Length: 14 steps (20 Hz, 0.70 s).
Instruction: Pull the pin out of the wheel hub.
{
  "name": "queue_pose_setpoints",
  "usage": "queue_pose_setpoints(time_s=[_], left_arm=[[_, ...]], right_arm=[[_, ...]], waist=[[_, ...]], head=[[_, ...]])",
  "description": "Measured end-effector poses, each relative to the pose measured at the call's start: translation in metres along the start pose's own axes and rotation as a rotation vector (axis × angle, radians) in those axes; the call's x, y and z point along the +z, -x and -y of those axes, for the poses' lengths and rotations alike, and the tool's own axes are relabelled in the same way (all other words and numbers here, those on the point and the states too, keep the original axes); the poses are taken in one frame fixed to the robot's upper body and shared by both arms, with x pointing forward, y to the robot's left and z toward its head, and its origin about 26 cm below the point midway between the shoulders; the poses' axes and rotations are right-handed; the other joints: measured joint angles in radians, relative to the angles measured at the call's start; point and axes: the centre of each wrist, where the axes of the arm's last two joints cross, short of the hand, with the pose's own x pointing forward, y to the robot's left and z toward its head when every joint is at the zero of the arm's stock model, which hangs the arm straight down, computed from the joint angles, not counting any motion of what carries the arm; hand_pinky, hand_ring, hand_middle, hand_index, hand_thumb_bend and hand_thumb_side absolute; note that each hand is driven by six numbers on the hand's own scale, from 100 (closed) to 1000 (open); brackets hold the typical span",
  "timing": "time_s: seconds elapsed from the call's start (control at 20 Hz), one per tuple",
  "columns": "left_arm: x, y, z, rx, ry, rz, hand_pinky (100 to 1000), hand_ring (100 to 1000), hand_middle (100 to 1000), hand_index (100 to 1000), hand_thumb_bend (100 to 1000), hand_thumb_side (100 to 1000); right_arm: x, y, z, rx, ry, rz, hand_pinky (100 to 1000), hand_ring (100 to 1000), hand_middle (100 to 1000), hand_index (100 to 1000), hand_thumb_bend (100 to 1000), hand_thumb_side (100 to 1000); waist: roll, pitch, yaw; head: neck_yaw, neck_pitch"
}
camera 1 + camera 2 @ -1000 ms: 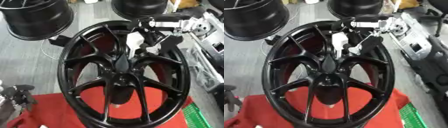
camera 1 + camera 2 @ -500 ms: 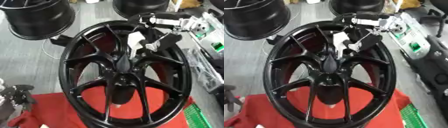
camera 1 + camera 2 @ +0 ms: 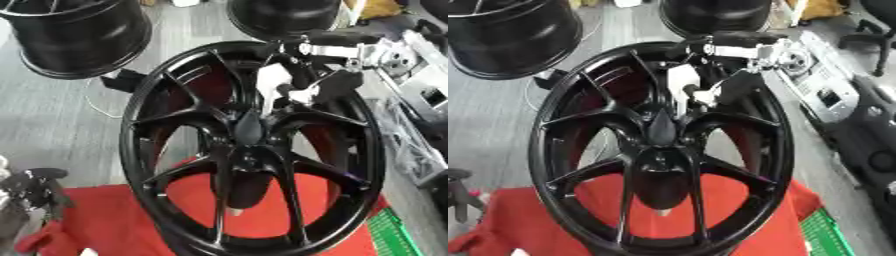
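Note:
A large black wheel rim [image 3: 149, 150] lies flat on a red cloth [image 3: 105, 220], its spokes meeting at the hub [image 3: 248, 129]. My right hand [image 3: 284, 87], black with white parts, comes in from the upper right. It lies against the upper spokes just above the hub. A dark tapered shape sits at the hub's centre; I cannot tell whether it is the pin or part of the wheel. My left hand [image 3: 31, 186] rests open at the lower left edge, away from the wheel.
Two more black rims stand behind, one at the back left [image 3: 74, 35] and one at the back centre [image 3: 284, 15]. Grey metal equipment [image 3: 829, 85] lies to the right. A green crate corner [image 3: 394, 235] shows at the lower right.

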Motion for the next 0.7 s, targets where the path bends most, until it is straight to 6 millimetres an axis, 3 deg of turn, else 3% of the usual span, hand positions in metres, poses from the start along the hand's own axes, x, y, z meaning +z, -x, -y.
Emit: queue_pose_setpoints(time_s=[0.15,0.3,0.45,0.7], left_arm=[[0.0000,0.0000,0.0000,0.000,0.000,0.000,608,365,453,769,100,918],[-0.0001,-0.0001,0.0000,0.000,0.000,0.000,608,365,452,769,100,917],[-0.0001,-0.0001,0.0000,0.001,0.000,-0.001,608,365,452,769,100,917],[-0.0001,-0.0001,-0.0001,0.001,0.000,-0.001,607,364,451,769,100,918]], right_arm=[[0.0001,-0.0010,0.0003,0.001,-0.033,0.000,310,400,907,980,100,625],[0.0001,-0.0011,0.0002,-0.001,-0.064,-0.003,303,394,879,958,100,608],[0.0003,-0.0015,0.0008,-0.001,-0.079,-0.003,286,383,847,922,100,537],[0.0014,-0.0011,0.0010,-0.001,-0.079,-0.005,256,367,811,890,100,344]], waist=[[0.000,0.000,0.000],[-0.001,0.000,0.000],[-0.001,0.000,0.000],[-0.001,0.000,0.005]], head=[[0.000,0.000],[0.002,0.000],[0.002,0.001],[0.002,0.001]])
